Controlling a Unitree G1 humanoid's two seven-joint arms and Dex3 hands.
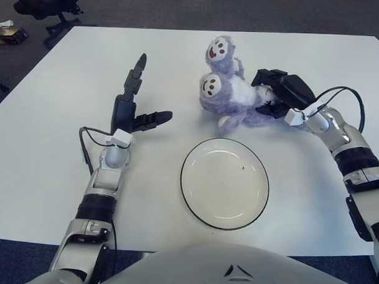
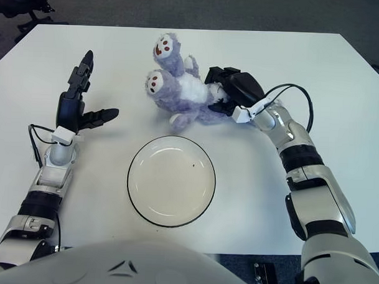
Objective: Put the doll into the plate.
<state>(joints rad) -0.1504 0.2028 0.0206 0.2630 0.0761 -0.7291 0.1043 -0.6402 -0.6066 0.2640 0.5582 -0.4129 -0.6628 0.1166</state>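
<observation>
Purple and white plush made up the doll (image 1: 227, 87), which in the left eye view lay on the white table (image 1: 46, 137) beyond the plate (image 1: 224, 184), toward its far right edge and apart from its rim. The doll showed two round foot soles, one above the other, each with dark paw pads. The right hand (image 1: 275, 94) reached in from the right side, its black fingers (image 1: 265, 109) closed around the doll's head, gripping the toy while it lay on the tabletop. The plate, white with a thin dark rim, sat bare near the table's front edge with a tiny dark speck on its surface. The left hand (image 1: 133, 109) showed left of the plate, fingers spread wide, one pointing up the table and another stretched toward the doll, holding nothing.

From the right eye view the doll (image 2: 179, 92) again lay beyond the plate (image 2: 171, 180), with a purple arm nearest the rim but not touching it. The right hand (image 2: 225, 90) was clamped on the doll's head. The left hand (image 2: 82, 104) stood well left of the toy, fingers apart. A black chair base (image 2: 23, 5) stood on the dark floor past the table's far left corner.
</observation>
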